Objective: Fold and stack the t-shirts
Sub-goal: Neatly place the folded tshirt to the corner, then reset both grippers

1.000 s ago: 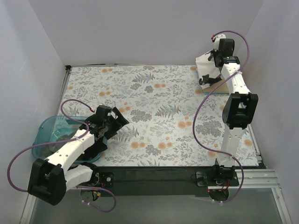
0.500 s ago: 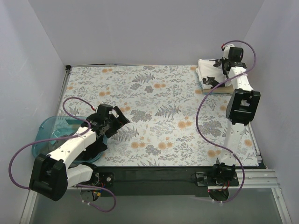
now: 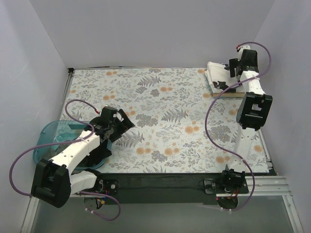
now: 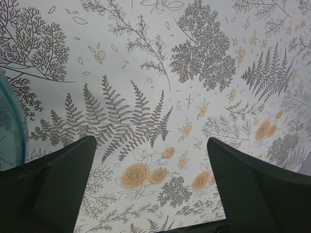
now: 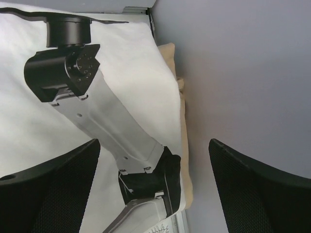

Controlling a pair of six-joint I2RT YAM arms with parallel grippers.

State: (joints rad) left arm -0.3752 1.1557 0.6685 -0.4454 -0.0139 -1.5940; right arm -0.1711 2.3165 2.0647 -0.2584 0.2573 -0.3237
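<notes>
A folded cream-white t-shirt [image 3: 217,76] with a black print lies in the far right corner, on top of a tan t-shirt [image 3: 227,93] whose edge sticks out. In the right wrist view the white cloth [image 5: 29,126] fills the left side, and the tan edge [image 5: 183,145] runs along the wall. My right gripper [image 3: 233,66] [image 5: 153,162] hangs open above this stack with nothing between its fingers. Over the patterned table at the near left, my left gripper [image 3: 125,122] [image 4: 150,165] is open and empty too.
A translucent teal basket [image 3: 47,132] [image 4: 8,121] stands at the near left beside my left arm, with dark cloth [image 3: 58,144] in it, partly hidden. The right wall [image 5: 243,73] is close to the stack. The white t-shirt's print of a robot arm crosses the right wrist view.
My right gripper has opened and let go of the cream-white t-shirt, and it has moved right towards the wall. The left arm has hardly moved.
</notes>
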